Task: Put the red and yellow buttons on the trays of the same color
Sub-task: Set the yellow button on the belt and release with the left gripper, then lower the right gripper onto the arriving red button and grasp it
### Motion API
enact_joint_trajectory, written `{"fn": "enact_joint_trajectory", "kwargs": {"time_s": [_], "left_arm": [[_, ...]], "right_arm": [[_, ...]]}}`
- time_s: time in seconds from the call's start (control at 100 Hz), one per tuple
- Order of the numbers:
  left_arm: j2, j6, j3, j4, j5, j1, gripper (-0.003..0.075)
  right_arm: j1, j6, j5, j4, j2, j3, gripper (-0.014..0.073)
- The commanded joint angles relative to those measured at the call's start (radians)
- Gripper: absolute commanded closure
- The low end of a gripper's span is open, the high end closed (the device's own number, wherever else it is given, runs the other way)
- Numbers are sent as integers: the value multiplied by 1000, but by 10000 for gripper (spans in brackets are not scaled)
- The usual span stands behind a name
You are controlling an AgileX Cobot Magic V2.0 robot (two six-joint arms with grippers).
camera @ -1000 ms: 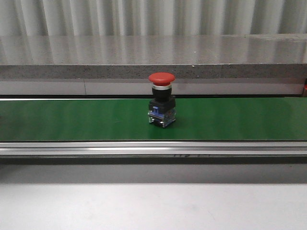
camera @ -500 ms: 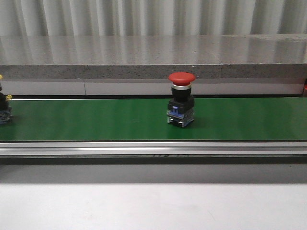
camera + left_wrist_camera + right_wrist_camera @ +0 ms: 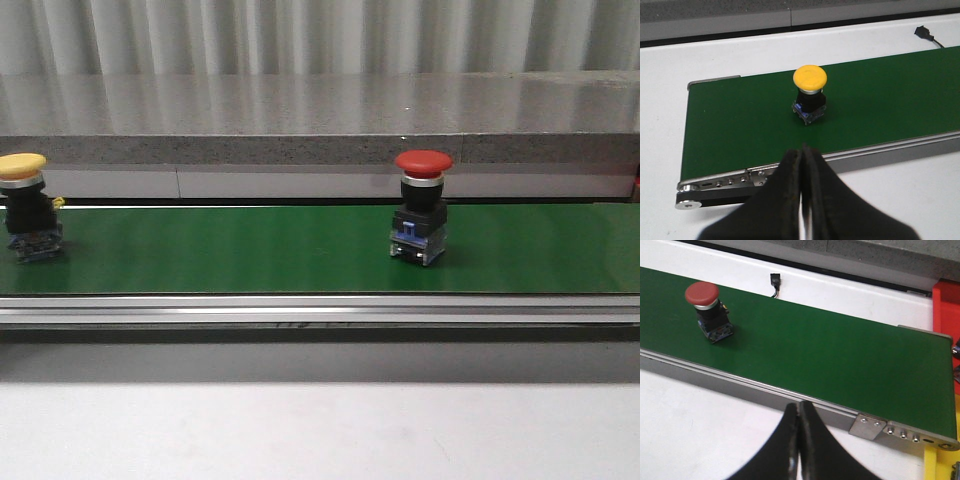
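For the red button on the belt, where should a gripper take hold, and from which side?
Probably the black body under the cap of the red button, coming down from above. It stands upright on the green belt, and the domed cap overhangs the narrower body, so fingers closing below it should not slip upward.

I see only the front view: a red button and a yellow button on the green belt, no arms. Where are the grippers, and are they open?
Observer: Both are off the belt, on its near side. The left gripper is shut, empty, and points at the yellow button.
Operator: And the right one?
Observer: The right gripper is also shut and empty; the red button stands away from it, toward the robot's left.
Operator: Do you see any tray?
Observer: Only edges: a red part and a yellow strip past the belt's right end.
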Motion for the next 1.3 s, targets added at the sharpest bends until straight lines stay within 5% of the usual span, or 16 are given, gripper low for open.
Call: {"fn": "enact_joint_trajectory", "kwargs": {"time_s": [0.0,0.16,0.35,0.44,0.91,1.29], "left_arm": [[-2,2,-27,-8,-62,-6,740],[-2,2,-27,-8,-54,-6,740],[-2,2,-27,-8,-54,-6,740],[-2,2,-27,-8,-54,-6,740],[0,2,-27,-8,-54,-6,740],[0,2,-27,-8,-54,-6,740]], "right_arm": [[12,-7,-49,2,81,-81,659],[43,-21,13,2,253,-202,539],[77,-26,116,11,468,-374,69],[77,-25,154,15,562,-454,-61],[77,-63,375,62,950,-718,-62],[73,-69,264,62,1086,-730,-22]]}}
